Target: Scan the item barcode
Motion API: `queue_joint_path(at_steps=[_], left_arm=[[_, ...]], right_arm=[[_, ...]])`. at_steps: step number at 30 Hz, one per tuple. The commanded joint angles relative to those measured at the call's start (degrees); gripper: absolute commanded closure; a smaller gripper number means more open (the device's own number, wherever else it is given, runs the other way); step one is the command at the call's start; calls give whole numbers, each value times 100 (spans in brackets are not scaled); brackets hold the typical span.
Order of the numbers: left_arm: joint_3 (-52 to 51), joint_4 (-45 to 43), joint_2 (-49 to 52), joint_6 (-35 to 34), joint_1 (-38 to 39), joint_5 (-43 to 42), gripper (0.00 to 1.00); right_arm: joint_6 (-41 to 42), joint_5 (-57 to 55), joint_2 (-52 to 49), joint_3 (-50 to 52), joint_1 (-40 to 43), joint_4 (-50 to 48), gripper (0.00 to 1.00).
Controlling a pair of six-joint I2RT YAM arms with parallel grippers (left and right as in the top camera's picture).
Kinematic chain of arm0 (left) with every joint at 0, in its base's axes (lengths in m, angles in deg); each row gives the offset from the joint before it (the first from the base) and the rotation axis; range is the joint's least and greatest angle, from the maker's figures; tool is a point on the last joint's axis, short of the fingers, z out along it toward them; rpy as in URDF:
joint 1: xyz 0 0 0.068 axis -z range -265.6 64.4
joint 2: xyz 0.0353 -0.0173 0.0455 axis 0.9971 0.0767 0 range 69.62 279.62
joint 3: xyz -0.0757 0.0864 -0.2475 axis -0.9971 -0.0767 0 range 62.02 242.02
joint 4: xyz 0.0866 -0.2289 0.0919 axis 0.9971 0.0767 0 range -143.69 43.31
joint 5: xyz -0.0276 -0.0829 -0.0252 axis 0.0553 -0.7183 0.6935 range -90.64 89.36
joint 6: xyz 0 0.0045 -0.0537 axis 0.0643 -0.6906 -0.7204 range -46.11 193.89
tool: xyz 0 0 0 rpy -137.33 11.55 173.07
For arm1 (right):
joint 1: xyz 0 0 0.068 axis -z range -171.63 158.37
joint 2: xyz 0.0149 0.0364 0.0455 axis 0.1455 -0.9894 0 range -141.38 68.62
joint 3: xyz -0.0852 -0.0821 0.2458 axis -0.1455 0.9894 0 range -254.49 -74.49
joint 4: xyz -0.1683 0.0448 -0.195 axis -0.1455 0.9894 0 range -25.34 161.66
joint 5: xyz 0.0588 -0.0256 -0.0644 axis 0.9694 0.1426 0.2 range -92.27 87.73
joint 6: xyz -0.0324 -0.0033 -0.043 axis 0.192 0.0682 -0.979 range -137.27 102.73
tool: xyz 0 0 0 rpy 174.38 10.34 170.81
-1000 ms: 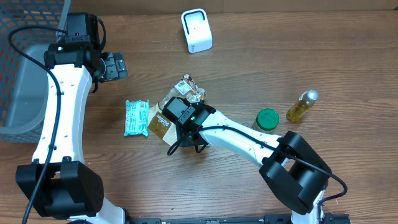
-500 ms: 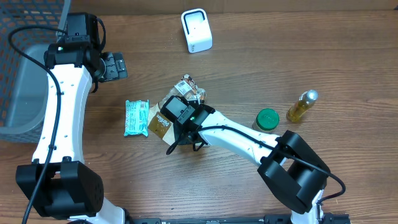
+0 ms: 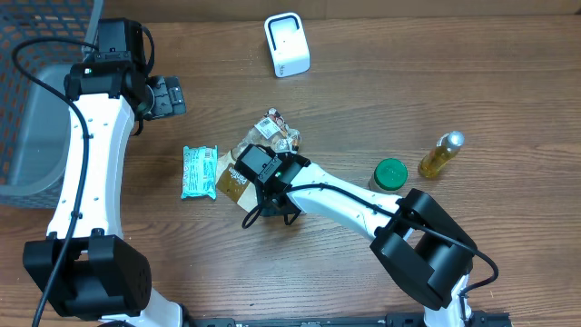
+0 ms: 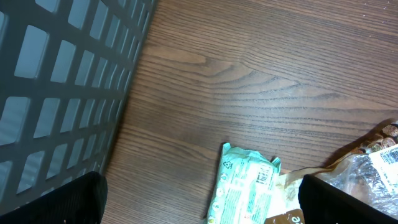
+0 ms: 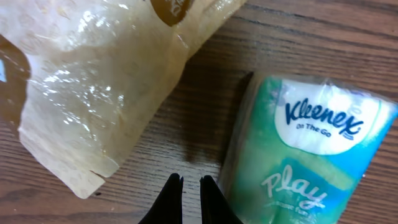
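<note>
Hovering right claw (image 5: 189,182), nearly closed, seemingly empty, between snack bag (image 5: 93,81) and tissue pack (image 5: 305,149)

On the bench (image 3: 436,73), the basket (image 3: 36,109) occupies the far left edge, and the scanner (image 3: 287,44) stands at the rear centre. At mid-bench the tissue pack (image 3: 199,172) lies just left of the bag (image 3: 231,182), with the right hand (image 5: 190,186) above the bench strip between the bag and another tissue pack. The jar (image 3: 390,173) sits well to the right of the bag, and the bottle (image 3: 440,154) lies just beside the jar on its right, slightly further back.
</note>
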Motion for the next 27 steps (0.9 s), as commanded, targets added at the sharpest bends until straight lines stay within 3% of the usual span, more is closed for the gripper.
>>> queue_joint_path(at_steps=[1,4,27], left_arm=[[101,-7,-42,7,39,35,0],[101,-4,-42,7,37,35,0],[101,-4,-42,7,39,35,0]], right_arm=[[-4,-13,-26,-66,-26,24,91],[-31,-63,-26,-66,-26,162,85],[-48,-385,-26,-68,101,793,80]])
